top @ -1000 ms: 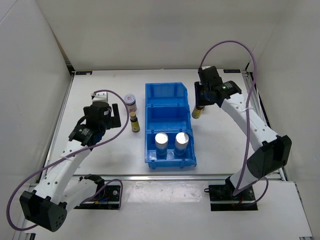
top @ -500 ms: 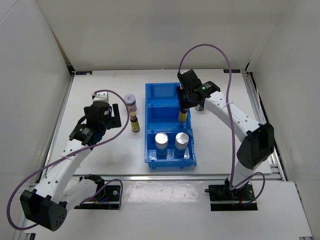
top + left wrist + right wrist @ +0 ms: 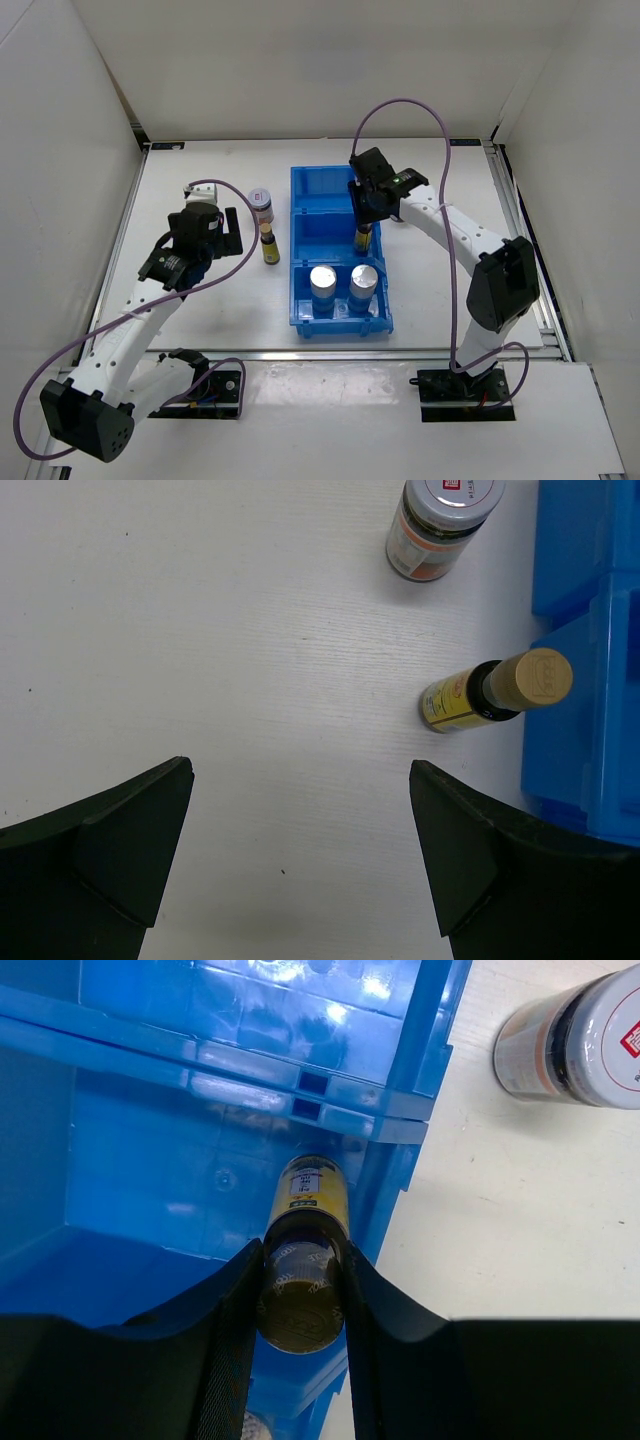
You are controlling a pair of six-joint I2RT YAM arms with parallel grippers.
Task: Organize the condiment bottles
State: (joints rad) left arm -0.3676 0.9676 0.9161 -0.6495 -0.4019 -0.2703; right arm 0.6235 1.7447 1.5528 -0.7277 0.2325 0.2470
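My right gripper (image 3: 302, 1265) (image 3: 365, 212) is shut on the cap end of a slim dark bottle with a yellow label (image 3: 308, 1196) (image 3: 364, 239). It holds that bottle upright inside the middle compartment of the blue bin (image 3: 335, 195), at the right wall. Two white-blue cylinders with silver tops (image 3: 323, 279) (image 3: 363, 277) stand in the front compartment. Left of the bin, on the table, stand a second slim bottle (image 3: 492, 689) (image 3: 269, 246) and a short dark jar (image 3: 441, 522) (image 3: 261, 203). My left gripper (image 3: 300, 770) (image 3: 230, 234) hangs open above bare table left of them.
Another short jar with a pale lid (image 3: 578, 1044) stands on the table just right of the bin. The bin's back compartment (image 3: 330, 186) holds nothing. White walls close in the table on three sides.
My right arm has carried the slim bottle leftward from the table beside the bin, over the bin's right wall, and lowered it into the middle compartment. The left arm has stayed still.
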